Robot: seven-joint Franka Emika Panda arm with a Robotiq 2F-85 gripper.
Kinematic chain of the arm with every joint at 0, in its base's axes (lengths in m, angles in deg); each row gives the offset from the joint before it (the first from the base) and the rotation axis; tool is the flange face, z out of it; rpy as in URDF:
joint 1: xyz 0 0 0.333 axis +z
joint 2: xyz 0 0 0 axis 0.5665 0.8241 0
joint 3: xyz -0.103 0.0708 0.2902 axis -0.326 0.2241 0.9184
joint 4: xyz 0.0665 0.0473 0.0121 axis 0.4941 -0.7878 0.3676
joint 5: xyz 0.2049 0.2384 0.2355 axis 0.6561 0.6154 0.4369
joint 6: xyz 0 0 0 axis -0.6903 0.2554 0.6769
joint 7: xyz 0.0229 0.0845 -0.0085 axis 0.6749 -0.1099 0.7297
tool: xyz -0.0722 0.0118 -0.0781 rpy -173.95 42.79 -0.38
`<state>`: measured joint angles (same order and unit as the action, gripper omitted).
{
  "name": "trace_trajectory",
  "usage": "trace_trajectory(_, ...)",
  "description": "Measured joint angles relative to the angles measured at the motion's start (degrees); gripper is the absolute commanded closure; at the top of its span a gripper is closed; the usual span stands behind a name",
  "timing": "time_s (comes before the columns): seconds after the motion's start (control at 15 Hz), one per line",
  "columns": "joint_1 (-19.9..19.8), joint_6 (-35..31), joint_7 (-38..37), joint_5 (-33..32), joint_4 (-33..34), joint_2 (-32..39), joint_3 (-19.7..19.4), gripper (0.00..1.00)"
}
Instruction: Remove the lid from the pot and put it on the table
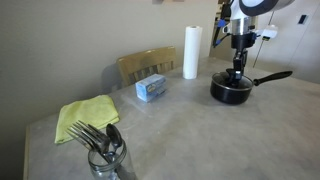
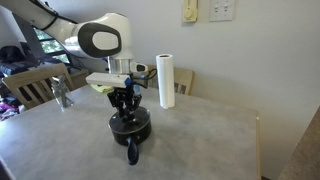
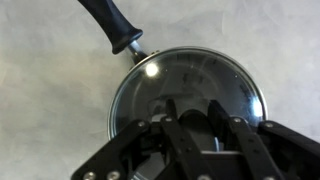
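The black pot [image 1: 230, 91] stands on the grey table [image 1: 190, 130] with its long handle [image 1: 272, 76] pointing away from the arm. It also shows in an exterior view [image 2: 131, 128]. The clear glass lid [image 3: 190, 72] sits flat on the pot, its metal rim resting on the pot's rim. My gripper [image 3: 200, 125] is straight above the pot [image 1: 237, 72] [image 2: 127, 108]. Its fingers sit tight on both sides of the lid's black centre knob, which they partly hide.
A white paper towel roll [image 1: 191, 52] [image 2: 166, 80] stands behind the pot. A blue box [image 1: 151, 88], a yellow cloth [image 1: 87, 117] and a glass with forks [image 1: 106, 155] are farther along the table. A wooden chair [image 1: 147, 63] stands at the table's edge.
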<state>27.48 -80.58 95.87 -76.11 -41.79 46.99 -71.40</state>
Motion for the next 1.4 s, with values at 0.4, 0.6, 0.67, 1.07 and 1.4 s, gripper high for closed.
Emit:
trace_trajectory(0.4,-0.5,-2.5,5.1,0.5,0.0,-0.3,1.0,0.88)
trace_trajectory(0.6,-0.5,-4.0,8.0,0.5,-0.1,-1.6,2.4,0.88)
trace_trajectory(0.67,-0.5,-4.2,8.6,0.5,-0.1,-2.3,3.0,0.88)
trace_trajectory(1.07,0.8,-4.5,10.4,0.5,-2.1,-5.7,6.4,0.88)
trace_trajectory(1.4,2.0,-4.5,10.5,0.5,-4.8,-7.1,7.6,0.88)
